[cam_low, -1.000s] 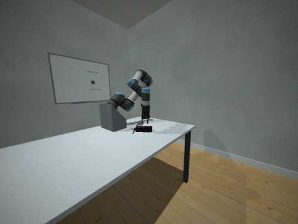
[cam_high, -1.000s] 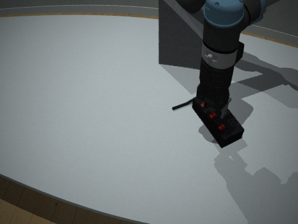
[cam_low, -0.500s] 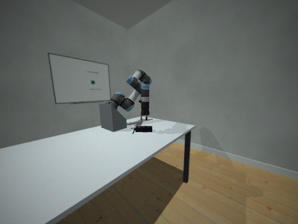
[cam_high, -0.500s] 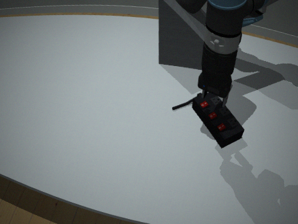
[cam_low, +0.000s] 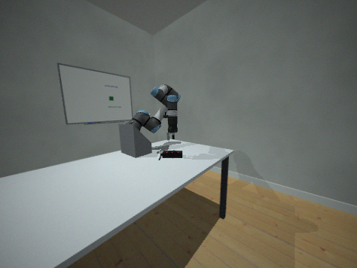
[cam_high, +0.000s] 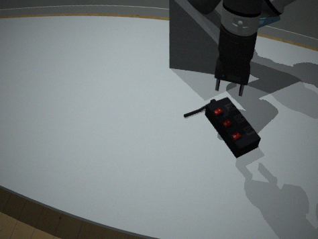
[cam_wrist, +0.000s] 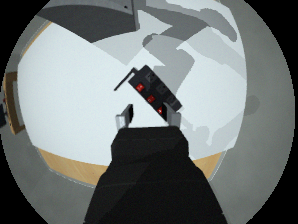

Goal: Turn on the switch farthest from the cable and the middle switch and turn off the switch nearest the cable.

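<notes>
A black power strip (cam_high: 235, 130) is seen lying flat and upright on the white table (cam_high: 84, 117), near the arm's grey pedestal (cam_high: 191, 43), its cable (cam_high: 194, 112) trailing left. The gripper (cam_high: 229, 90) is held above its far end, jaws wide apart and empty. The rigid, light casing is judged liable to slide, so the three red rocker switches (cam_high: 227, 123) are better pressed from above than gripped

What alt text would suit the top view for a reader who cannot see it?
A black rectangular power strip with three red rocker switches lies flat on the pale grey table top, its short black cable pointing left. The arm's dark two-finger hand hangs open just beyond the cable end, touching nothing.
</notes>
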Action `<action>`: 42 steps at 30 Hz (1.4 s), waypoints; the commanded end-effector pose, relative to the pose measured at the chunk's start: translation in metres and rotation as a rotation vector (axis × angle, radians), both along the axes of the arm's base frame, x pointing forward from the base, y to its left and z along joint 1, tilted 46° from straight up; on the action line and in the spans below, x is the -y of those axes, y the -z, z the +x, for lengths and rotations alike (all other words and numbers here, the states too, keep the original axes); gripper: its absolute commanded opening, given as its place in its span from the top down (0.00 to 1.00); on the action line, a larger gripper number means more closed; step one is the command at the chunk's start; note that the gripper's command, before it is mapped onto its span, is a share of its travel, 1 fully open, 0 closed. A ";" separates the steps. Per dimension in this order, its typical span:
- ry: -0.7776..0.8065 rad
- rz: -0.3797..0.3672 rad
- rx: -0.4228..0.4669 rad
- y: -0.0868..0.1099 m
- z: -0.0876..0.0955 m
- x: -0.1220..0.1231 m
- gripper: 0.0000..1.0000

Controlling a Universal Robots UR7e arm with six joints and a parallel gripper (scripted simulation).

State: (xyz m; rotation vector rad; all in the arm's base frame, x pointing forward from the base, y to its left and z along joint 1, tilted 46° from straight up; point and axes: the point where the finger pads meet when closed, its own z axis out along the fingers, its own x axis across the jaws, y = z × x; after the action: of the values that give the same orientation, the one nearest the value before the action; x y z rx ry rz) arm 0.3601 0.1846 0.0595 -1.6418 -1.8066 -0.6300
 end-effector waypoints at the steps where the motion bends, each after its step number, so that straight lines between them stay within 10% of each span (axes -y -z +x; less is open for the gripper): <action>1: -0.027 0.011 0.027 -0.004 -0.001 0.005 0.00; 42: 0.096 -0.011 -0.098 -0.004 -0.005 -0.001 0.00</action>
State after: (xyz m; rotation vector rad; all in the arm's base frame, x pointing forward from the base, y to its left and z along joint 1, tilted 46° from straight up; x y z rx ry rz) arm 0.3562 0.1830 0.0632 -1.6884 -1.7397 -0.6043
